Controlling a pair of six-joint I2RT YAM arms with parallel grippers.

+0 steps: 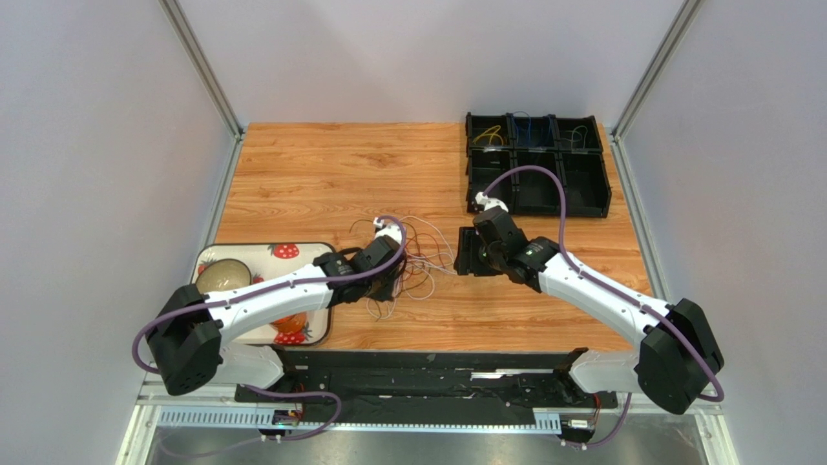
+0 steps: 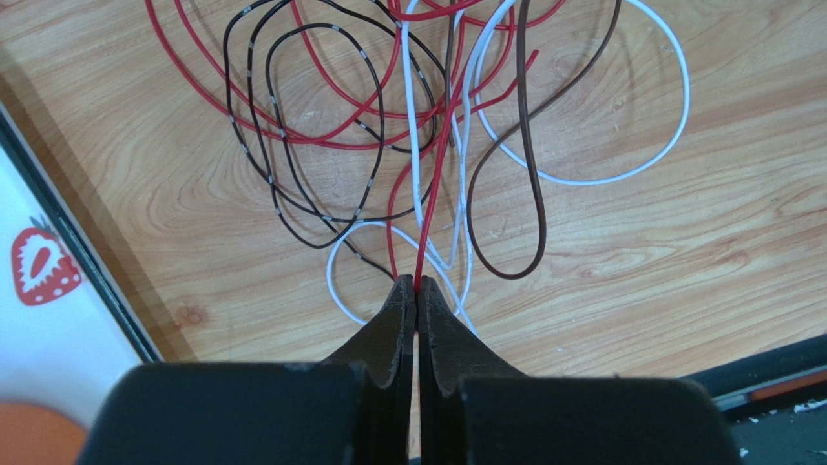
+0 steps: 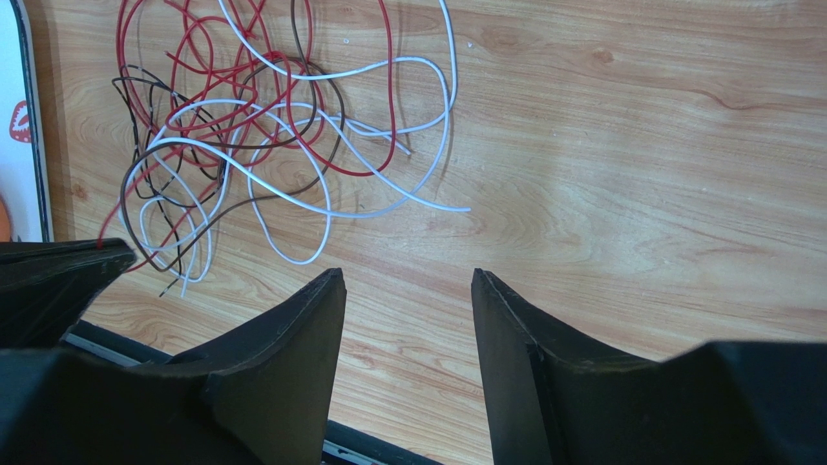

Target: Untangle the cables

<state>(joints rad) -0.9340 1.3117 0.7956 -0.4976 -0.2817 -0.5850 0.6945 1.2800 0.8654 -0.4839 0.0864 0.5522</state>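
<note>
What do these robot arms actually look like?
The left arm and right arm have smooth white shells between chunky black joints, with a purple hose looping along each. The left claw and right claw are matte black, two wedge-shaped fingers apiece.

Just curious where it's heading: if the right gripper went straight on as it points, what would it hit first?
Probably the white cable, whose loose end lies just ahead of the open right gripper. Depth is unclear, so it might touch the bare table first.
</note>
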